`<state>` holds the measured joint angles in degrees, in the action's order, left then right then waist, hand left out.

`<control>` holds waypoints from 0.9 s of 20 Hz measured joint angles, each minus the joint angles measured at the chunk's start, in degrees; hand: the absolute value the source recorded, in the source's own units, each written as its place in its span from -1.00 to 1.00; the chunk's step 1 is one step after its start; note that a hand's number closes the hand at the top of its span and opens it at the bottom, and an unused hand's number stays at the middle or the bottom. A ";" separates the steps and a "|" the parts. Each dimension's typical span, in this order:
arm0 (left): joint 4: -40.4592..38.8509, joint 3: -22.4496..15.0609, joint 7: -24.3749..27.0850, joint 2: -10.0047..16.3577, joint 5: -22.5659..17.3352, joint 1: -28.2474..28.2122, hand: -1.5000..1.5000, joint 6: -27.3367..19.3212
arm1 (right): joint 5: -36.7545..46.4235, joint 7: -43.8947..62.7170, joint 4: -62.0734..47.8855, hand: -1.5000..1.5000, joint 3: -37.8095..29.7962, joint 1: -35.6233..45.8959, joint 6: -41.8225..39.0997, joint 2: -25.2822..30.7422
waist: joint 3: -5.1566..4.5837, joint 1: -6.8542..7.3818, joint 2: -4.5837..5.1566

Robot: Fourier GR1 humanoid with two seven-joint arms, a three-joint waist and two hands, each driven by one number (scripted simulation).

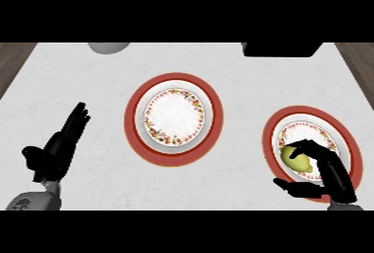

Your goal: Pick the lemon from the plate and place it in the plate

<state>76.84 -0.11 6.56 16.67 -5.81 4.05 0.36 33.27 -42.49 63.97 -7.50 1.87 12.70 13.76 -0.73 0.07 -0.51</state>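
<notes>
A yellow lemon point(297, 160) lies on the right-hand plate point(312, 129), which has a red rim and a flowered white centre. My right hand point(329, 175) is over that plate, fingers curled round the lemon from the right and thumb below it. A second plate of the same kind point(174, 113) lies at the counter's middle with nothing on it. My left hand point(60, 146) rests open at the left, fingers straight and pointing away, well apart from both plates.
A grey round object point(110, 47) sits at the far edge, upper left. A black box-like object point(282, 48) stands at the far edge, upper right. Brown floor shows beyond the counter's left and right edges.
</notes>
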 measured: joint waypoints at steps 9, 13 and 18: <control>0.23 0.33 0.94 -0.15 0.65 -1.48 0.00 -0.26 | 13.78 29.27 11.75 1.00 4.41 -2.77 -3.79 4.07 | 0.20 -0.28 -0.01; 0.48 0.39 0.72 -0.69 1.13 -1.97 0.00 -0.39 | 16.29 39.06 27.02 1.00 7.50 -6.60 -9.43 3.44 | 0.47 -0.58 0.16; 0.14 1.04 1.33 -0.82 1.10 -2.00 0.00 0.45 | 16.87 45.64 44.40 1.00 8.83 -10.97 -14.57 3.55 | 0.61 -0.68 0.26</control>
<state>76.98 0.93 7.90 15.85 -4.71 2.05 0.81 50.14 3.15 108.37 1.33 -9.10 -1.87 17.32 -0.12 -0.60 -0.25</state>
